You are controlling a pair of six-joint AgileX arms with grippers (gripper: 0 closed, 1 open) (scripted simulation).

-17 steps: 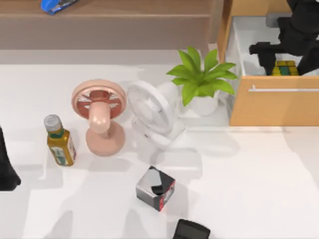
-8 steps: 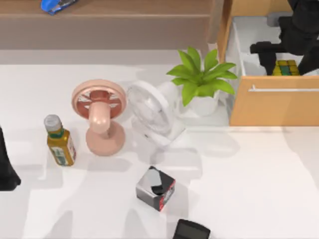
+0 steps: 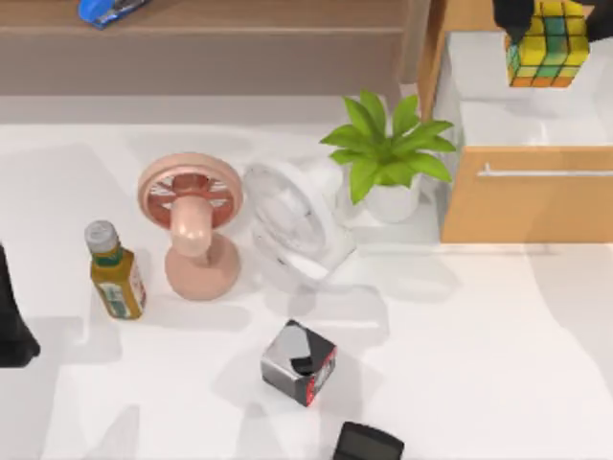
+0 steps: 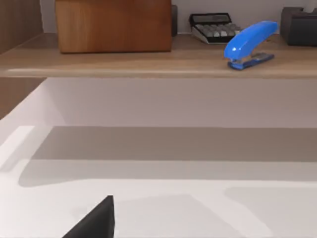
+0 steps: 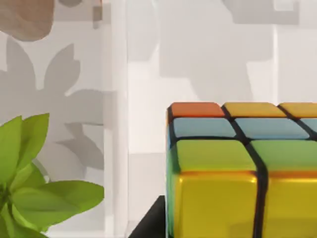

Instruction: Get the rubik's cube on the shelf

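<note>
The rubik's cube (image 3: 548,43), with yellow, green, blue and orange squares, hangs high above the open drawer at the top view's far right. My right gripper (image 3: 554,17) is shut on it, with dark fingers on either side of it at the frame's upper edge. In the right wrist view the cube (image 5: 242,168) looms close, with the white drawer floor far below. The shelf (image 3: 239,43) is the long brown ledge across the back left, also seen in the left wrist view (image 4: 148,62). My left arm (image 3: 11,321) is parked at the left edge.
A blue stapler (image 3: 110,10) lies on the shelf, with a wooden box (image 4: 114,25) and a calculator (image 4: 213,27) beside it. A potted plant (image 3: 388,153), white fan (image 3: 292,225), pink fan (image 3: 192,225), bottle (image 3: 115,273) and grey-black-red box (image 3: 299,362) stand on the table. The orange-tan drawer front (image 3: 527,196) juts out.
My right gripper has risen out of the drawer with the cube, which now appears larger and higher in the top view. The left arm has not moved.
</note>
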